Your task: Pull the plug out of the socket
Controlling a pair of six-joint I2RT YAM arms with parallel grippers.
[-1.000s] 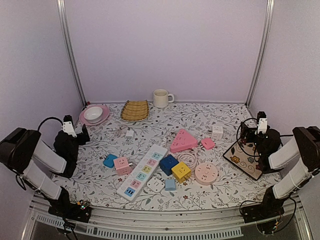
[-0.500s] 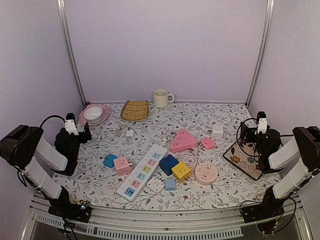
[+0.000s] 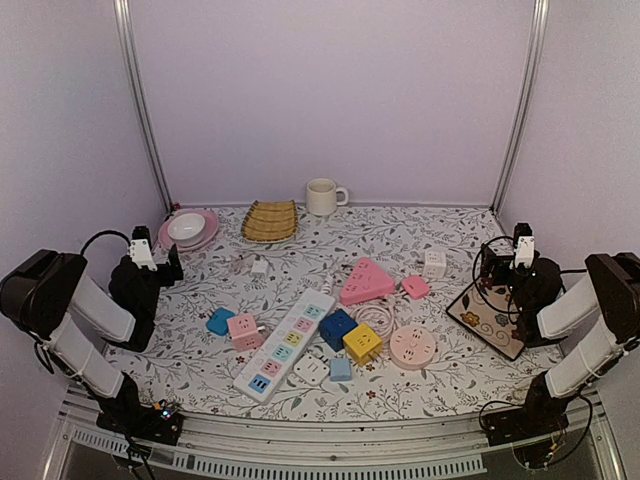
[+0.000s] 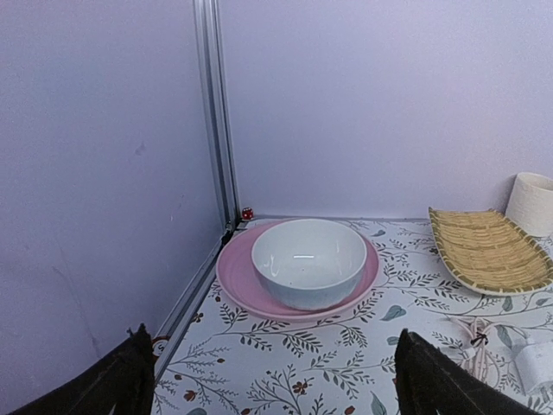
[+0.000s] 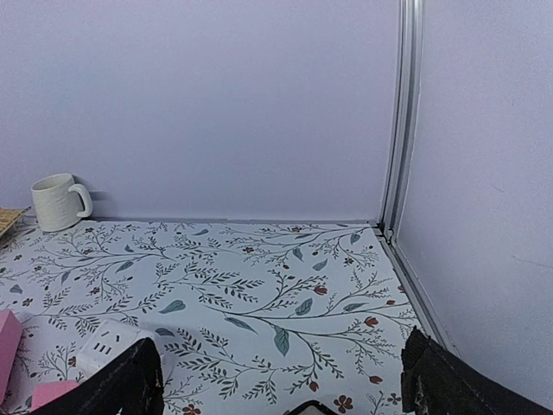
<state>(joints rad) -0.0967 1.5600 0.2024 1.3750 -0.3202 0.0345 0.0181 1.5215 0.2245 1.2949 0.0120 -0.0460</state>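
The left gripper [image 4: 272, 335] stands wide open and holds nothing, raised well to the left of the power strip [image 3: 285, 345]. The right gripper [image 5: 281, 341] is spread just as wide and equally empty, well to the strip's right, over a patterned mat [image 3: 488, 318].

The one white power strip lies diagonally at mid-table, with a row of pastel socket faces along its top. Any lettering on them is too small to read. A white plug [image 3: 311, 370] lies just beside the strip's near right edge (whether it is seated in a socket or only lying against it, I cannot tell). A small light-blue plug [image 3: 341, 369] is next to that.

To the strip's right are one dark blue cube adapter [image 3: 337, 328], one yellow cube adapter [image 3: 362, 343] and one round pink socket [image 3: 412, 347]. One pink triangular socket [image 3: 366, 281] lies beyond the strip's far end. Further right of it sit a small pink adapter [image 3: 415, 287] and a white cube adapter [image 3: 434, 264].

Left of the strip are one blue adapter [image 3: 220, 321] and one pink cube adapter [image 3: 243, 330].

Far behind the strip, by the back wall, are one white mug [image 3: 322, 197], one woven tray [image 3: 270, 220], and one white bowl [image 4: 308, 261] standing on one pink plate [image 4: 238, 281].
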